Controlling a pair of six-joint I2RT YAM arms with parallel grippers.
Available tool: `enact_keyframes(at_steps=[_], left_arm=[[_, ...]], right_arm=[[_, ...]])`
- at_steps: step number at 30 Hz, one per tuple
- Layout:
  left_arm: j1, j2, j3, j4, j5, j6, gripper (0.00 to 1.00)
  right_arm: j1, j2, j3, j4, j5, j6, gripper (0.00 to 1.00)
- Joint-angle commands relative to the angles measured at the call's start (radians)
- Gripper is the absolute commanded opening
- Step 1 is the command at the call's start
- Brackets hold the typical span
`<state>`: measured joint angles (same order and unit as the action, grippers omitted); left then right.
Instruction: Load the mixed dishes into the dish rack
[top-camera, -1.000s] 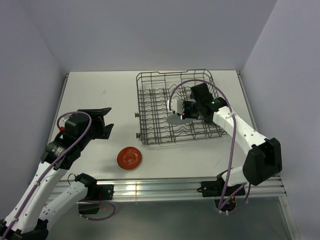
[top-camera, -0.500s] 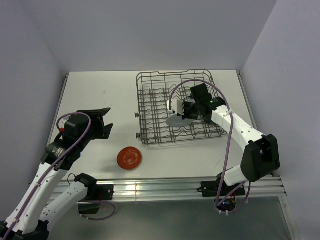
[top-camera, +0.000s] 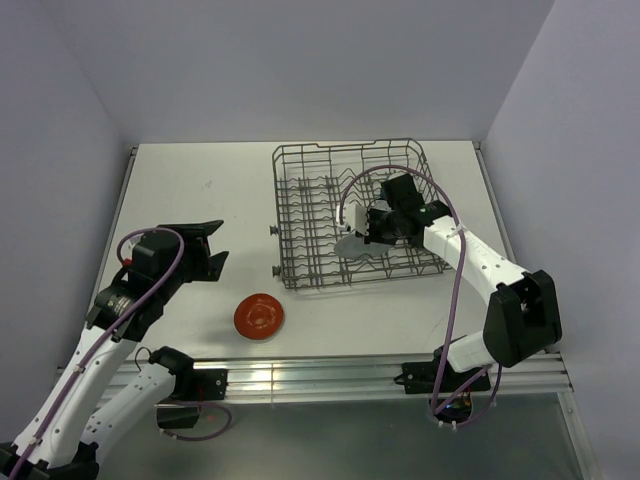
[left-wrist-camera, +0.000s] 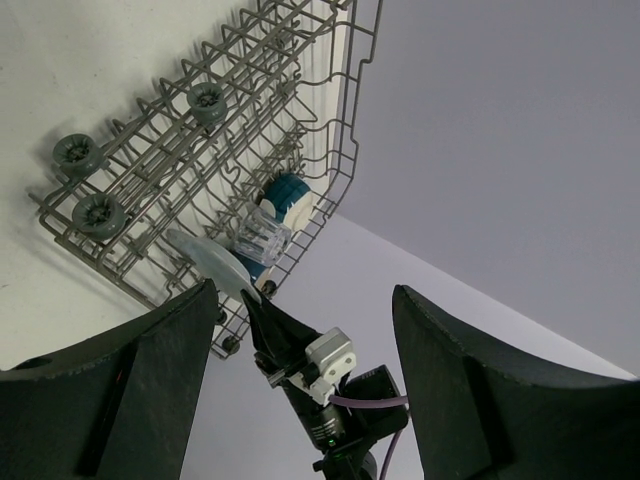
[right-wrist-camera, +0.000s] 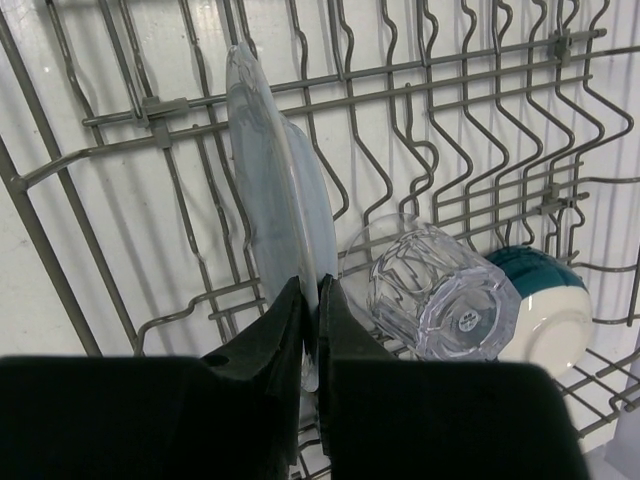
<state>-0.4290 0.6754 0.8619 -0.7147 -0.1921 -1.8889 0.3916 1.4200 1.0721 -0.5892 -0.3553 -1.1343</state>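
Note:
The grey wire dish rack (top-camera: 340, 147) sits at the back right of the table. My right gripper (top-camera: 372, 232) is inside it, shut on the rim of the pale blue-grey plate (right-wrist-camera: 270, 180), which stands on edge between the tines. Right of the plate lie a clear glass tumbler (right-wrist-camera: 445, 295) and a teal and cream piece (right-wrist-camera: 545, 300); I cannot tell whether that is the mug or the bowl. The red-orange plate (top-camera: 259, 316) lies flat on the table near the front. My left gripper (top-camera: 205, 245) is open and empty, above and left of it.
The rack has small wheels (left-wrist-camera: 78, 153) on its left side. The left wrist view shows the rack (left-wrist-camera: 345, 150), the blue-grey plate (left-wrist-camera: 205, 262) and the tumbler (left-wrist-camera: 262, 235) from the side. Walls close the table at the back, left and right.
My right gripper has shifted slightly toward the rack's front with the blue-grey plate held. My left arm has barely moved.

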Motion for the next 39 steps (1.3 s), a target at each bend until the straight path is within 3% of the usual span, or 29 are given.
enact_keyframes(at_steps=[1, 4, 10, 12, 18, 19, 24, 28, 31, 33, 39], left_arm=[[0.009, -0.007, -0.006, 0.018, 0.003, -0.023, 0.76], [0.012, 0.004, 0.011, 0.005, -0.003, -0.007, 0.77], [0.018, 0.003, 0.005, 0.014, 0.011, -0.004, 0.77], [0.021, 0.004, 0.008, 0.008, 0.014, -0.003, 0.77], [0.032, 0.015, 0.023, -0.011, -0.009, 0.034, 0.79], [0.033, 0.021, 0.043, -0.038, -0.018, 0.043, 0.81], [0.039, 0.065, 0.112, -0.132, -0.072, 0.18, 0.82], [0.039, 0.102, 0.155, -0.247, -0.106, 0.249, 0.8], [0.041, 0.119, 0.138, -0.285, -0.081, 0.283, 0.78], [0.041, 0.141, 0.126, -0.31, -0.035, 0.298, 0.78], [0.042, 0.205, 0.027, -0.312, 0.141, 0.333, 0.76]], right_arm=[[-0.007, -0.027, 0.009, 0.077, 0.018, 0.036, 0.12], [-0.007, -0.016, 0.025, 0.097, 0.03, 0.053, 0.29], [-0.007, 0.026, 0.071, 0.095, 0.024, 0.067, 0.36], [-0.007, 0.034, 0.077, 0.1, 0.021, 0.07, 0.45], [-0.007, 0.02, 0.077, 0.114, 0.023, 0.076, 0.49], [-0.007, 0.016, 0.077, 0.117, 0.021, 0.079, 0.57], [0.0, -0.016, 0.089, 0.123, 0.01, 0.108, 0.78], [0.013, -0.059, 0.1, 0.134, -0.007, 0.152, 0.84], [0.029, -0.081, 0.103, 0.137, -0.017, 0.179, 0.88], [0.038, -0.098, 0.095, 0.155, -0.011, 0.197, 1.0], [0.049, -0.112, 0.103, 0.196, 0.009, 0.24, 1.0]])
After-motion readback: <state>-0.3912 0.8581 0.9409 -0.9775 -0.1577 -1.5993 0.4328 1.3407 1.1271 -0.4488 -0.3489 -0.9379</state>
